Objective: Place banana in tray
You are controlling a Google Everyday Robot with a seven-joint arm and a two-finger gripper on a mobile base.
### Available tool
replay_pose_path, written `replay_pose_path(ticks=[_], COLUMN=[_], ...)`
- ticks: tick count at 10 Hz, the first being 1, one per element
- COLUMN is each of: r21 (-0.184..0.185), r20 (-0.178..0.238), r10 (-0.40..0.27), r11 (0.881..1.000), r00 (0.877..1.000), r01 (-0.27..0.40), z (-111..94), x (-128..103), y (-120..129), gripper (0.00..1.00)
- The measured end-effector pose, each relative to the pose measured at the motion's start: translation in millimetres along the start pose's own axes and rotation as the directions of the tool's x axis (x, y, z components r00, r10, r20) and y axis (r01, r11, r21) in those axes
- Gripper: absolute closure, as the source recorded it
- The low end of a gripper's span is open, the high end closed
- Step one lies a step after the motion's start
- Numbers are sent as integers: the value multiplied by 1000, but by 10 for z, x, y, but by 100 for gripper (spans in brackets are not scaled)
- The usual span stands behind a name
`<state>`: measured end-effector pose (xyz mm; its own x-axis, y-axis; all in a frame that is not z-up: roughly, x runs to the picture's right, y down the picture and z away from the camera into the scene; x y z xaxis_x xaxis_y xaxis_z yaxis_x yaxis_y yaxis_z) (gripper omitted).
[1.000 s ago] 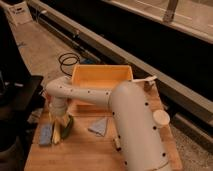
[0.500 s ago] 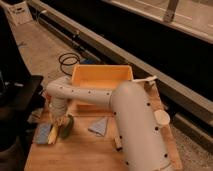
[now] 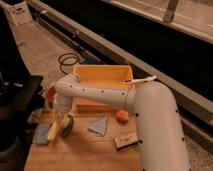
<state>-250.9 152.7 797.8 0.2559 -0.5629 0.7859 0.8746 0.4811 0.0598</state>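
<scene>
The pale yellow banana (image 3: 54, 131) lies at the left of the wooden table, beside a dark green vegetable (image 3: 68, 125). My gripper (image 3: 61, 119) reaches down from the white arm onto the banana's upper end and is shut on it. The banana's lower end still rests near the table. The yellow-orange tray (image 3: 102, 75) stands at the back of the table, behind the arm, with part of its front wall hidden by the arm.
A blue sponge (image 3: 42, 134) lies left of the banana. A grey cloth (image 3: 99, 126), an orange ball (image 3: 121, 116) and a small bar (image 3: 125, 141) sit to the right. A red-orange bowl (image 3: 50, 93) is behind the gripper. The table's left edge is close.
The gripper's fingers have closed around the banana's upper end. The arm has risen a little above the banana and the vegetable.
</scene>
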Motion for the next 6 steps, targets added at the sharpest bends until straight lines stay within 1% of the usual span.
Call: replay_pose_path(ticks=[1,3,4,5,6], r21=[22,87,107,126,147], r20=[-9,-39,-52,-72,-96], r10=[12,56,72,94,123], r11=[1000,995,992,988,983], r00=[1000,998,996,993,988], r01=[-11,-52,-66,-84,-108], z=[-78,-341,-454,-617,-838], x=[8,70,95,144,235], y=[53,260,326,430,537], gripper=[100,100,100,100,100])
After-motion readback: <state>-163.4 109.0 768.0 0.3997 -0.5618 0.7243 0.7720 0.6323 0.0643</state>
